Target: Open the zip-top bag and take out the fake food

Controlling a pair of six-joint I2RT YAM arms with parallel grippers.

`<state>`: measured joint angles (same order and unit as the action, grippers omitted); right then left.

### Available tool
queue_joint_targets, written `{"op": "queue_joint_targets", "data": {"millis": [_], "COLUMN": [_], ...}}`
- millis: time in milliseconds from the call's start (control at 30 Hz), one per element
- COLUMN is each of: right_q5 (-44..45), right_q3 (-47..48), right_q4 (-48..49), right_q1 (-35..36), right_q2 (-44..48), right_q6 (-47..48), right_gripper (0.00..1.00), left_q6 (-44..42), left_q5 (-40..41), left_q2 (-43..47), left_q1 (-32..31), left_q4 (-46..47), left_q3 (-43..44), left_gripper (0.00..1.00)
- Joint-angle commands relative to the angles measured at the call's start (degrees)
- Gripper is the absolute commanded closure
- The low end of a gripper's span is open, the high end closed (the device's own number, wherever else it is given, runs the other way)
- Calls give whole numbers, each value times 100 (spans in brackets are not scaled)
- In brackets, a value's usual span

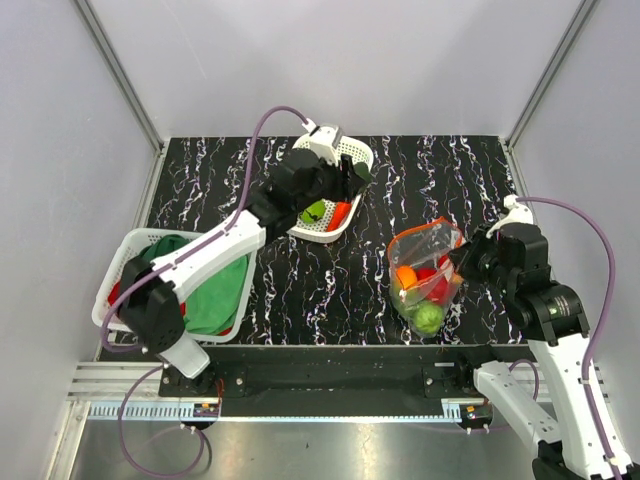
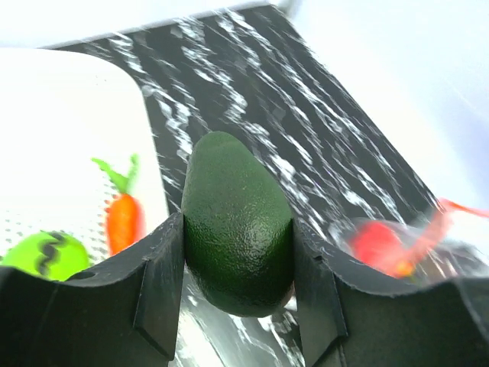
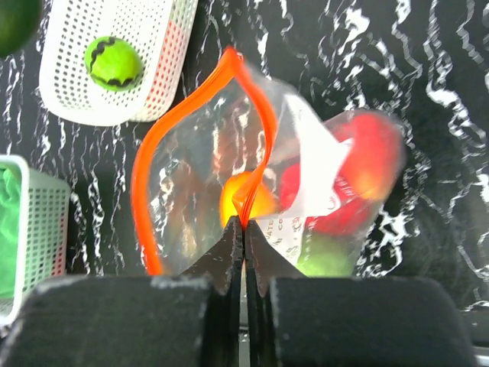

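The clear zip-top bag (image 1: 425, 262) hangs from my right gripper over the right-middle of the table, its red-orange zip strip (image 3: 147, 164) spread into an open loop. Inside are fake food pieces: orange (image 3: 252, 200), red (image 3: 367, 164) and green (image 1: 428, 318). My right gripper (image 3: 244, 228) is shut on the strip's near side, seen from above at the bag's right edge (image 1: 462, 262). My left gripper (image 2: 238, 237) is closed on a dark green avocado (image 2: 237, 191), held over the right rim of the small white basket (image 1: 362, 152).
The small basket holds a green ball (image 2: 46, 254) and a carrot (image 2: 124, 220). A larger white basket (image 1: 128, 245) with a green cloth (image 1: 220, 290) sits at the left front. Grey walls enclose the black marbled table (image 1: 330, 280).
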<state>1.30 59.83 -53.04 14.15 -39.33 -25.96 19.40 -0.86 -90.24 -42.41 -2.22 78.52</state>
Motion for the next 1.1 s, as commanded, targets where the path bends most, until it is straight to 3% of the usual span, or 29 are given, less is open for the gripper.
{"op": "queue_joint_targets", "data": {"millis": [0,167,333,367,433,467,533,567,667,700,800,900,1000,1067], "right_q5": [441,354,169,56,-24,-103,-112,-260,-411,-455,-613,-692,-763,-877], "right_q3": [406,547,556,512,459,407,354,293,204,169,81,20,2,28], "right_q4": [241,303,382,399,426,443,469,487,513,522,557,566,566,566], "right_q1": [17,26,26,26,26,26,26,26,17,26,26,26,26,26], "right_q2": [-83,-215,-215,-198,-206,-198,-215,-215,-277,-294,-321,-312,-356,-382], "right_q6": [249,389,468,477,469,469,460,442,416,398,354,354,354,346], "right_gripper": [100,100,100,100,100,100,100,100,100,100,100,100,100,100], "left_q6": [222,668,987,1013,1013,1005,970,917,706,671,530,354,109,38], "left_q5": [359,121,121,121,130,139,174,209,139,130,42,51,-89,-344], "left_q2": [-913,-2197,-2893,-3042,-3140,-3175,-3167,-3097,-2817,-2702,-2254,-1727,-998,-549], "left_q1": [513,971,1270,1297,1332,1350,1359,1359,1359,1350,1289,1131,709,263], "left_q4": [486,336,293,283,274,240,239,239,57,37,-304,-744,-736,-666], "left_q3": [610,1428,1753,1780,1781,1746,1684,1588,1447,1403,1333,1298,973,762], "left_gripper": [100,100,98,88,77,64,50,34,24,13,1,2,11,25]}}
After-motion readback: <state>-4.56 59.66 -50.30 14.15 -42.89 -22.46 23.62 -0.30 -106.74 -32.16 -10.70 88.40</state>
